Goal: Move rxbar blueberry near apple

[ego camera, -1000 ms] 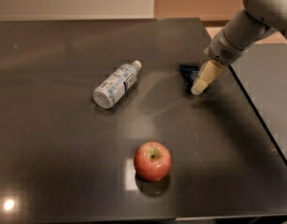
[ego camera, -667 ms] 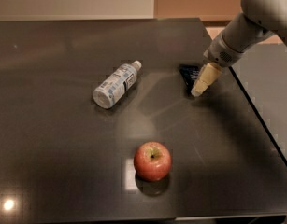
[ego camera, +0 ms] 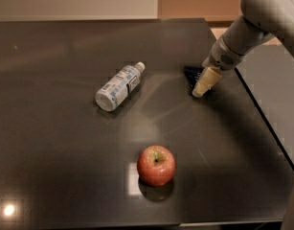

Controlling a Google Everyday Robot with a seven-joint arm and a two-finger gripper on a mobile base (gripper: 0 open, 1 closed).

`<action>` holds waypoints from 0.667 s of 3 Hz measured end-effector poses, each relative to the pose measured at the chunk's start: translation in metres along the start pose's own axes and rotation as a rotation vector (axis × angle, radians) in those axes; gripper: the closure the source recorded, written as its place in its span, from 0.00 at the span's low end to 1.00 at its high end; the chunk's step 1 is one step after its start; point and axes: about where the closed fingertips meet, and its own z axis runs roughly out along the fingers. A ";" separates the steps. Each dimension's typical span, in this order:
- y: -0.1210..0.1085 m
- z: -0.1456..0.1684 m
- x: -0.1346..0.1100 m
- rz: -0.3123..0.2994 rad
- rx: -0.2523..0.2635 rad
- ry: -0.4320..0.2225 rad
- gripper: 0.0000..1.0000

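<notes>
The rxbar blueberry (ego camera: 191, 74) is a small flat dark navy wrapper lying on the black table (ego camera: 65, 176), right of centre near the right edge. My gripper (ego camera: 202, 84) comes down from the upper right and rests at the bar's near right end, covering part of it. The apple (ego camera: 156, 165), red with a yellowish patch at the stem, stands upright near the front middle, well apart from the bar and the gripper.
A clear plastic bottle (ego camera: 118, 86) with a white label lies on its side left of the bar, cap pointing to the upper right. The table's right edge (ego camera: 261, 114) runs close behind the gripper. A bright light reflection shows at the front left corner.
The gripper has edged very slightly to the left at the bar. The bar, the apple and the bottle have not visibly moved.
</notes>
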 end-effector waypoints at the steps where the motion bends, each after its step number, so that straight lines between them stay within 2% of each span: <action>1: 0.000 -0.001 -0.001 0.006 -0.006 0.001 0.47; 2: 0.000 -0.003 0.003 0.017 -0.006 0.008 0.70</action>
